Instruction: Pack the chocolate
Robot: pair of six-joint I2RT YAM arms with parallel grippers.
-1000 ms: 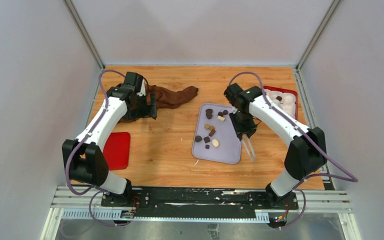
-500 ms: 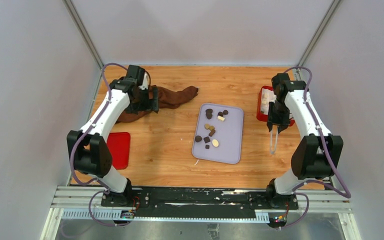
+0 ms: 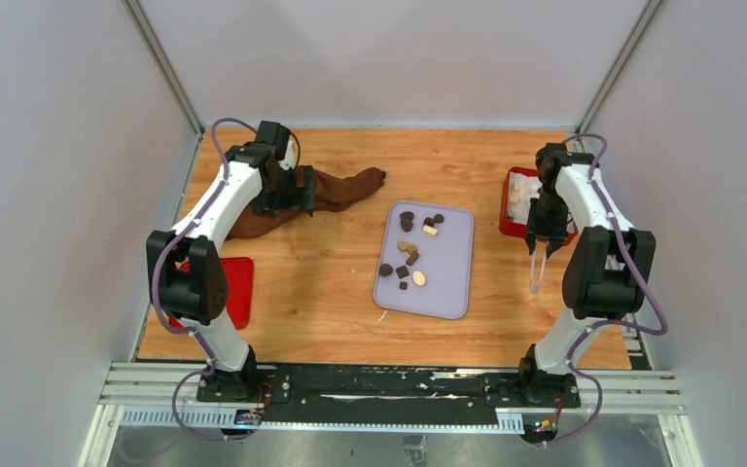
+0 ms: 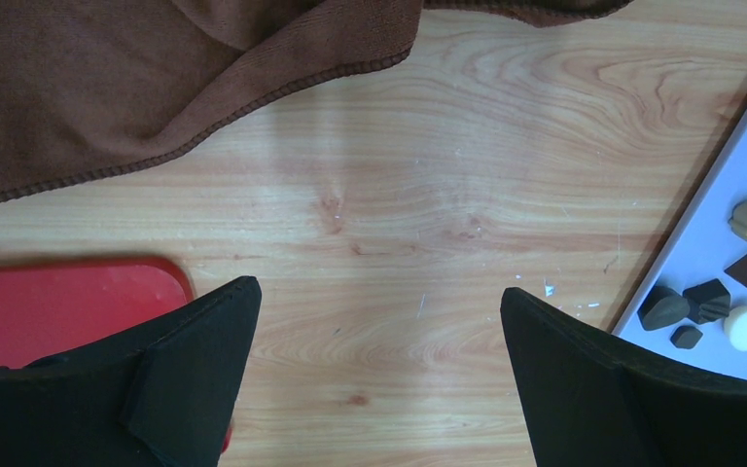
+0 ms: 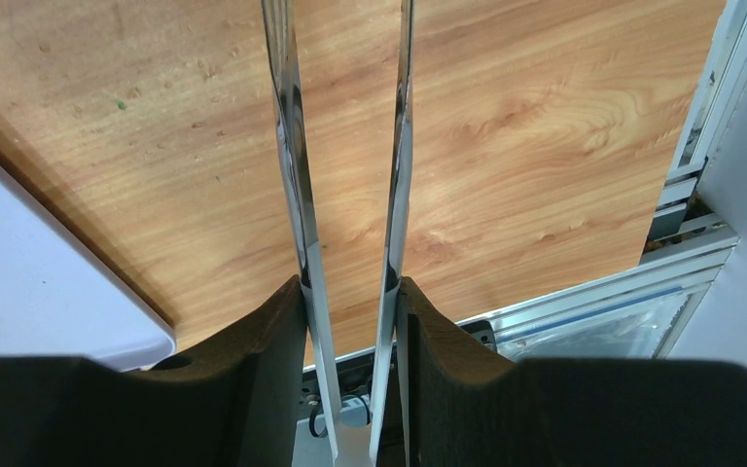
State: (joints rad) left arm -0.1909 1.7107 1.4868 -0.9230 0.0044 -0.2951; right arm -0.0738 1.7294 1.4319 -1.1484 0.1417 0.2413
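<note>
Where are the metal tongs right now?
Top view, right side: the right gripper holds the tongs over the table, right of the lavender tray, near the red box.

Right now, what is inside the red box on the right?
The box shows white cups along its left side; the right arm covers the rest, so what lies there is hidden.

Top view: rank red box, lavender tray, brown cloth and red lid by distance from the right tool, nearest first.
From the right tool, which grips tongs:
1. red box, right beside it at the table's right edge.
2. lavender tray, to its left, mid-table.
3. brown cloth, left side, toward the back.
4. red lid, far left, toward the near edge.
</note>
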